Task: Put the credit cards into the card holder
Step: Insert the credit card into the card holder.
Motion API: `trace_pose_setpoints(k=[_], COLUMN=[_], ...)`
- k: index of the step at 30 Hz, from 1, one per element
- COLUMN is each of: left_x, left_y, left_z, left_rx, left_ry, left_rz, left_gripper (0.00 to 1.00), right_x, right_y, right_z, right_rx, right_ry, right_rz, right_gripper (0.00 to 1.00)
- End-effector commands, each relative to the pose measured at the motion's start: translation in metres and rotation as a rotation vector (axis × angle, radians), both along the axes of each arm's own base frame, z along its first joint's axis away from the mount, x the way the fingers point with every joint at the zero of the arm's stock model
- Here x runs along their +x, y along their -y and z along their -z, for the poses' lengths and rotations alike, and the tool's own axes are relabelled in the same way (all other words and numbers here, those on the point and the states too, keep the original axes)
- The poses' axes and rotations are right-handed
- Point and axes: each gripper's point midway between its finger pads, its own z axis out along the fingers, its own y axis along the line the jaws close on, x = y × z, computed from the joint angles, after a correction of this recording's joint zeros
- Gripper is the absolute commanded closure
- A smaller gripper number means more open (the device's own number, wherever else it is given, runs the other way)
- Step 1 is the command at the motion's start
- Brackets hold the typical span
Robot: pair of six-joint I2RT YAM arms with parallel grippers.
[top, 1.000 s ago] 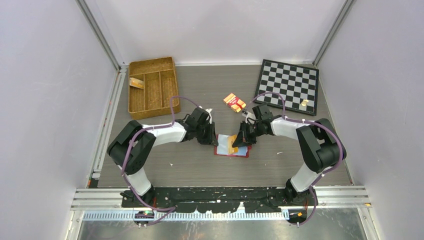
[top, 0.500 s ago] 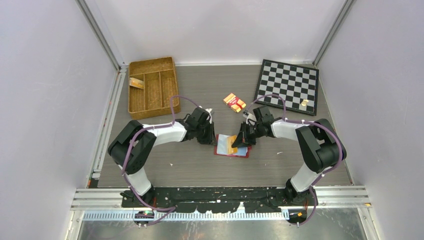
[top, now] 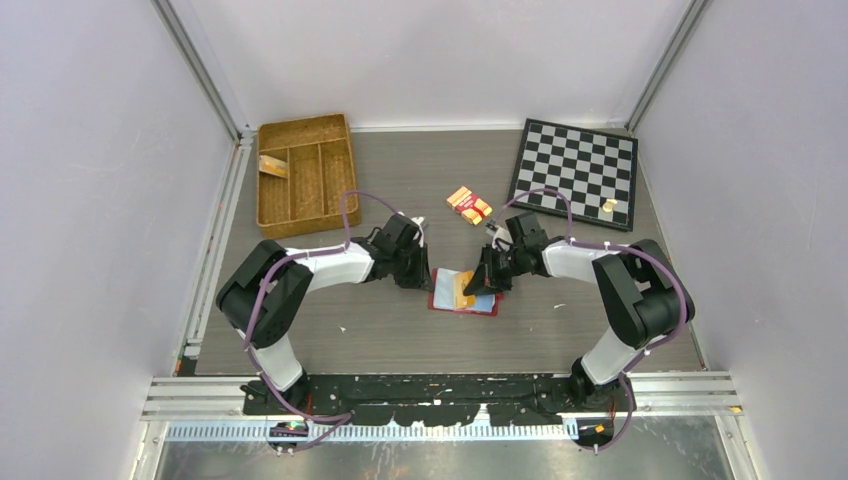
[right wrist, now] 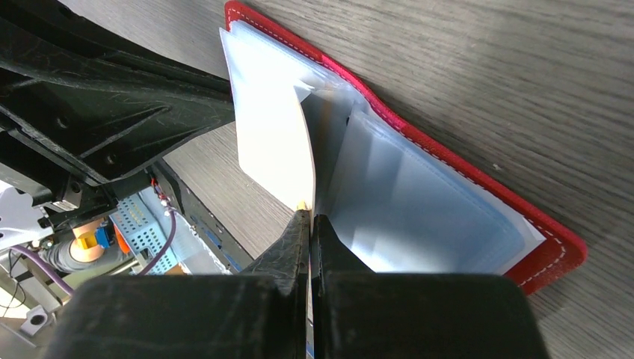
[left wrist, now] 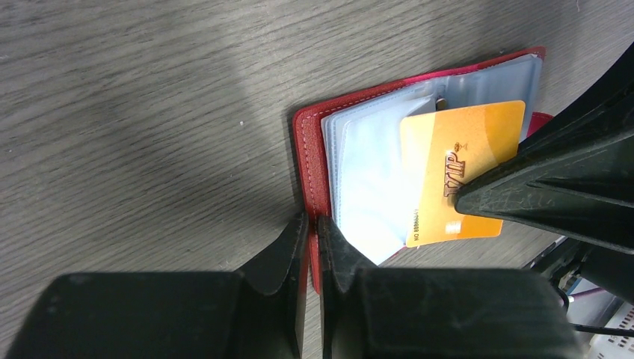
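Note:
The dark-red card holder [top: 445, 301] lies open on the table, its clear bluish sleeves [left wrist: 374, 187] up. My left gripper [left wrist: 312, 222] is shut on the holder's red cover edge [left wrist: 308, 164]. My right gripper [right wrist: 310, 217] is shut on an orange-yellow credit card [left wrist: 463, 161], held on edge with its far end among the sleeves [right wrist: 404, 202]. In the right wrist view the card [right wrist: 273, 142] looks pale. In the top view both grippers, left [top: 421, 282] and right [top: 478, 284], meet over the holder. Other credit cards cannot be made out.
An orange-and-red banded pack [top: 469, 205] lies behind the holder. A chessboard [top: 576, 171] with a small tan piece [top: 608, 205] is at back right. A brown wicker divided tray [top: 304, 172] is at back left. Walls close in on both sides.
The right gripper and its card have stayed in place. The left gripper and holder have stayed in place.

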Motion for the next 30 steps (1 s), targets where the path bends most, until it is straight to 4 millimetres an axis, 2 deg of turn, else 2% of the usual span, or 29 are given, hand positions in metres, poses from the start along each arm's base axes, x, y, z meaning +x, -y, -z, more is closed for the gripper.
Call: trace_pose_setpoints(k=[1,17,30], left_x=[-0.012,-0.011,-0.013], left_y=[-0.01,-0.012,-0.009], left_z=[0.018,0.016,0.016], left_rx=[0.075,0.081,0.065], left_ry=[-0.044,-0.036,-0.043], left_rz=[0.018,0.018,0.022], left_gripper=[0.9,0.92,0.95], right_x=[0.013,0.018,0.01], right_y=[0.013,0.018,0.022], right_z=[0.011,0.011,0.029], right_rx=[-0.105,-0.153,-0.174], right_ry=[0.076,0.082,0.0], right_rz=[0.042,0.039,0.115], right_gripper=[0.99,1.0,0.99])
